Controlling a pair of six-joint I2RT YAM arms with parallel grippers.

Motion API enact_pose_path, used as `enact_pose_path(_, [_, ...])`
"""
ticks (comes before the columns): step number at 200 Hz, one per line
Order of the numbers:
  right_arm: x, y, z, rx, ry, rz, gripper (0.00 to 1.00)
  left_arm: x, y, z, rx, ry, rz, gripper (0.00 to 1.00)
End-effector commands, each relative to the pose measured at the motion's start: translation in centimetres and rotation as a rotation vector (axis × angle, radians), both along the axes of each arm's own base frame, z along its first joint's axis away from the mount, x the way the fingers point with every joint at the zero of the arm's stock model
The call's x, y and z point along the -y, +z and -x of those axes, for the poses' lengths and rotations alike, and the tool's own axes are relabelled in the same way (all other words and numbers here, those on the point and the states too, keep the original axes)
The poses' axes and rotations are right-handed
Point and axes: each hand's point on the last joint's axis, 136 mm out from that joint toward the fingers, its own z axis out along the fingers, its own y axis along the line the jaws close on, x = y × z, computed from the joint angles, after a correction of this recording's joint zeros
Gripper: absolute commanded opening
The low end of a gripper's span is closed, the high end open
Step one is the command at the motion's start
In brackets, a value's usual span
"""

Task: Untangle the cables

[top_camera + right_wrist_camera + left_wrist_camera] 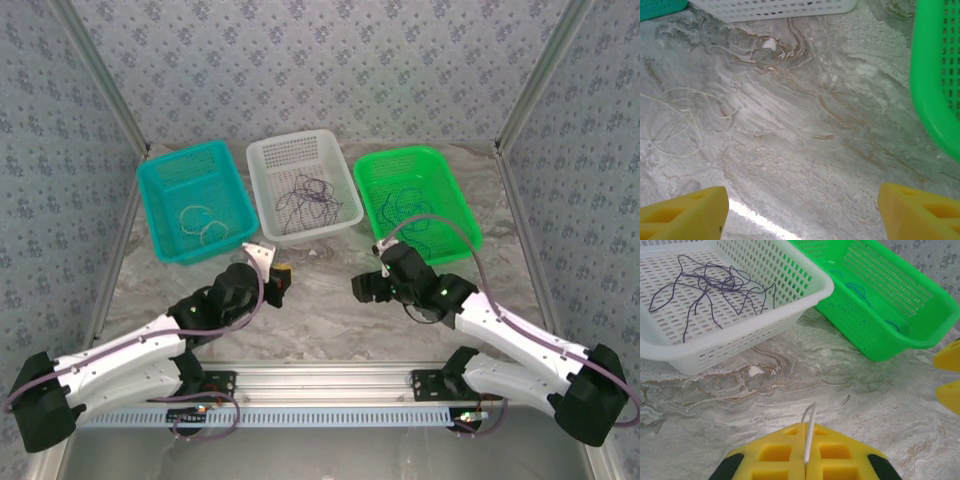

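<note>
My left gripper [806, 427] [281, 280] is shut on a pale cream cable [810, 422], and a short bend of it sticks out past the yellow fingertips, high above the marble table. More cream cable [677, 122] lies in loose loops on the table, left of my right gripper [802, 196] [364, 288]. That gripper is open, with bare table between its fingers. Dark purple cables [715, 282] [305, 195] lie tangled in the white basket [262, 160]. Blue cables [860, 290] [415, 212] lie in the green basket [455, 190]. Cream loops [202, 222] rest in the teal basket [150, 205].
The three baskets stand side by side across the back of the table. The white basket's near wall [740, 347] and the green basket's wall [875, 335] are close ahead of my left gripper. The green basket's rim [932, 85] is to the right of my right gripper. Both grippers face each other over the table's middle.
</note>
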Motion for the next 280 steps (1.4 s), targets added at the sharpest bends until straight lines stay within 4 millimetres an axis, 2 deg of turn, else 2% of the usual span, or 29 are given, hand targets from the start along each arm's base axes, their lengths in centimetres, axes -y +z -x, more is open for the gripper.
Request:
enact_pose_path(1, [-1.2,1.1,0.1,0.053,0.042,-0.012,0.83,1.0,2.6,-0.2,0.024,-0.028,0.045,0.00])
enact_pose_path(24, [-3.7,1.8,-0.2,0.118,0.093,-0.045,0.84,1.8,2.9,-0.1,0.004,-0.043,0.086,0.00])
enact_pose_path(69, [-7.0,1.8,-1.1,0.237,0.109,-0.088,0.88,3.4,4.6,0.1,-0.019,-0.086,0.181,0.00])
enact_pose_path(92, [-8.0,1.6,-1.5,0.290,0.111,-0.124,1.00,4.1,5.3,0.5,-0.029,-0.125,0.227,0.00])
enact_pose_path(136, [-9.3,1.6,-3.0,0.363,0.102,-0.126,1.00,5.2,6.3,1.7,-0.044,-0.206,0.302,0.00])
enact_pose_path(179, [-10.3,0.5,-4.7,0.354,0.061,-0.107,1.00,5.7,7.5,2.6,-0.047,-0.257,0.357,0.00])
enact_pose_path(191, [-9.8,-0.3,-5.4,0.319,0.001,-0.090,0.98,5.8,8.1,2.9,-0.041,-0.273,0.373,0.00])
enact_pose_path(203, [-9.0,-1.9,-5.9,0.251,-0.049,-0.053,0.94,5.7,8.8,3.1,-0.031,-0.281,0.386,0.00])
enact_pose_path(222, [-8.3,-3.9,-5.9,0.180,-0.090,-0.014,0.87,5.3,9.7,3.3,-0.010,-0.282,0.396,0.00])
enact_pose_path(259, [-7.1,-7.6,-4.2,0.069,-0.097,0.027,0.78,4.2,11.7,3.5,0.047,-0.269,0.414,0.00])
enact_pose_path(280, [-5.7,-9.4,-3.1,0.017,-0.118,0.070,0.73,3.5,12.8,3.4,0.084,-0.253,0.391,0.00])
